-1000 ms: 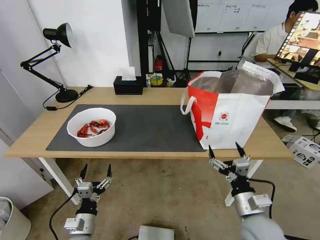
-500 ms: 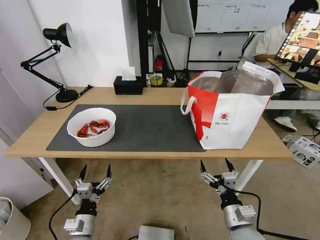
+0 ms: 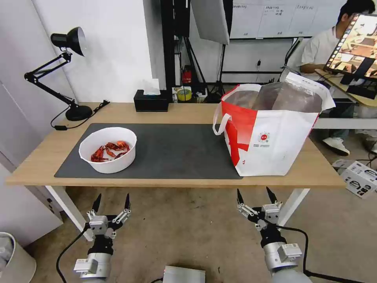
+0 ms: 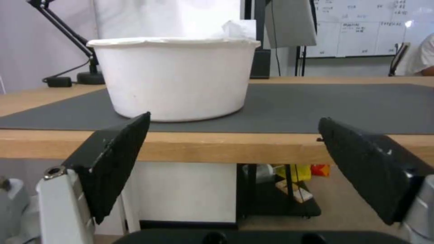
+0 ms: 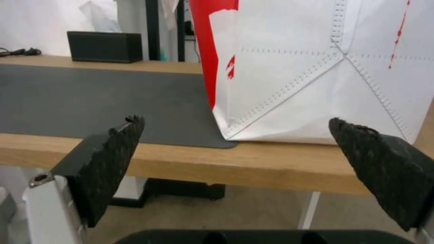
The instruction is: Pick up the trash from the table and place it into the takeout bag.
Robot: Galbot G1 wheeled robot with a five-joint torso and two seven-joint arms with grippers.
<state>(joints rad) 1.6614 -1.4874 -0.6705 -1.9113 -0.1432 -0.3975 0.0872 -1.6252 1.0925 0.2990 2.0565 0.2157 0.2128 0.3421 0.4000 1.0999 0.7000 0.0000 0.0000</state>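
A white round bowl (image 3: 108,149) holding red crayfish shells sits on the left part of the dark grey mat (image 3: 176,151) on the light-wood table (image 3: 310,171). The bowl (image 4: 174,76) faces my left wrist camera just past the table's front edge. The white-and-red takeout bag (image 3: 271,129) stands open on the table's right side, foil lining showing; its lower wall (image 5: 316,78) rises close before the right wrist camera. My left gripper (image 3: 111,201) is open just short of the table edge, in front of the bowl. In front of the bag, my right gripper (image 3: 254,196) is open and empty.
A black tissue box (image 3: 150,100) and a black desk lamp (image 3: 64,70) stand along the table's far edge. White table legs (image 3: 68,210) reach the floor beside each gripper. A cardboard box (image 3: 359,179) lies on the floor at the right.
My right gripper has dropped by the table's front edge near the bag, to about the height of the tabletop. The left gripper has barely moved.
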